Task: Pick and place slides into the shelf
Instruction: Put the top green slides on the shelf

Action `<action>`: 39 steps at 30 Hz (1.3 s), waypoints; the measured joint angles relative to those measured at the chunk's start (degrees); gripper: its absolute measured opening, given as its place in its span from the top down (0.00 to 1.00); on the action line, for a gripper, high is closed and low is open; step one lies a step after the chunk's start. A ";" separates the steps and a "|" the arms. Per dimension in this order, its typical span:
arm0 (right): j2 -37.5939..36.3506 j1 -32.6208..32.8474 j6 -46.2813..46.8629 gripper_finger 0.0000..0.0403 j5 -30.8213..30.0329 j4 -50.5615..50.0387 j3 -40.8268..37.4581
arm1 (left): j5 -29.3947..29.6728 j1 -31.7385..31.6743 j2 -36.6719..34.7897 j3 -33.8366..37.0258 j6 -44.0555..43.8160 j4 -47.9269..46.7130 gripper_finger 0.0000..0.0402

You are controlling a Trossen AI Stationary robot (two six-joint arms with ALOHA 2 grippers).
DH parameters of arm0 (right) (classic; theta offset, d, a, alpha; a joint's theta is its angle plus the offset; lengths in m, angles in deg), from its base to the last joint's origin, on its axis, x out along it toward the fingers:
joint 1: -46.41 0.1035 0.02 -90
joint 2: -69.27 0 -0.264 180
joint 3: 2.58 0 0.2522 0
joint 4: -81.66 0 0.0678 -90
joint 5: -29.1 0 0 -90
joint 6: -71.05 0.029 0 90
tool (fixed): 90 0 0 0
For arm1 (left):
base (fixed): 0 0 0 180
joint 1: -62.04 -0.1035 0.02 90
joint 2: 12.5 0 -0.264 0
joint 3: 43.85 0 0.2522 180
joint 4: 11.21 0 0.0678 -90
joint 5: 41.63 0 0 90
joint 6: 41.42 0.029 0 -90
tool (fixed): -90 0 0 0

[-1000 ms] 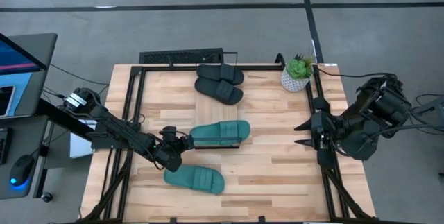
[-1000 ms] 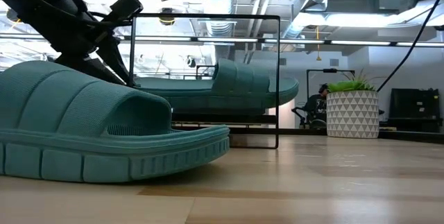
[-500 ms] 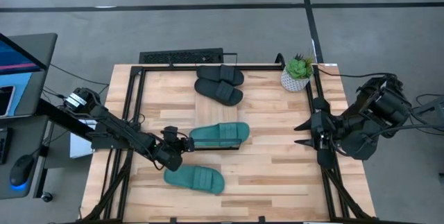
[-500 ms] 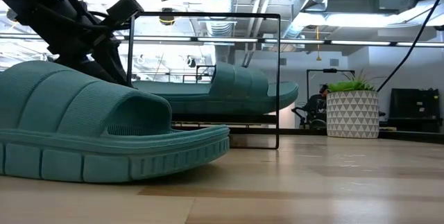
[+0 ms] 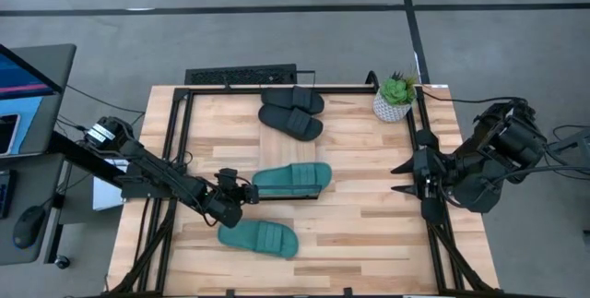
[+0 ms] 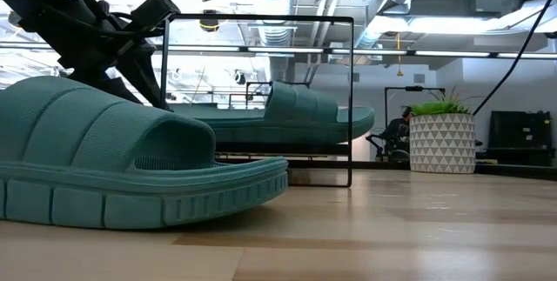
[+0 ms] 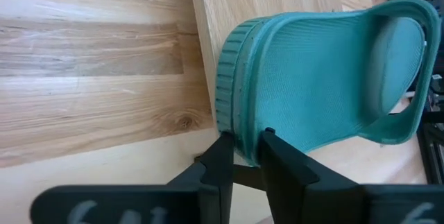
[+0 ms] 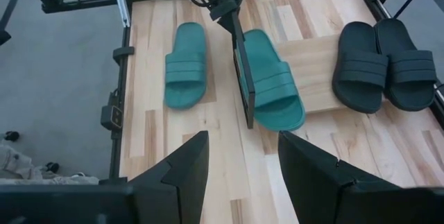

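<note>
Left tool (image 7: 241, 156) clamped on heel rim of teal slide (image 5: 292, 178) (I see fingers (image 7: 220, 160) pinching ribbed rubber edge), slide lying flat on shelf (image 8: 313, 73), pale wood plank on thin black wire frame. Second teal slide (image 5: 259, 238) on counter (image 5: 369, 224) just beside, wide ribbed strap. Black pair (image 5: 292, 112) farther back. Right tool (image 8: 239, 161) spread apart, parked at right edge.

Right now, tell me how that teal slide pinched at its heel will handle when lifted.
The teal slide in the left claw probably handles light: a thin heel-rim pinch holds it. It seems fairly stiff, since it extends level over the shelf in the low view. The ribbed rim should resist slipping, though it may pivot.
</note>
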 joint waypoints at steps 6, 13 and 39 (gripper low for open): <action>0.00 -0.09 0.00 0.59 0.00 -0.01 0.00 | 0.01 0.00 -0.01 0.00 0.24 -0.38 0.80; 0.00 -0.09 0.00 0.59 -0.02 0.00 0.00 | 0.28 0.00 -0.04 -0.02 0.28 -1.53 0.69; 0.00 -0.09 0.00 0.59 -0.22 -0.01 0.00 | -1.67 0.00 -0.08 -0.11 -2.05 -7.36 0.48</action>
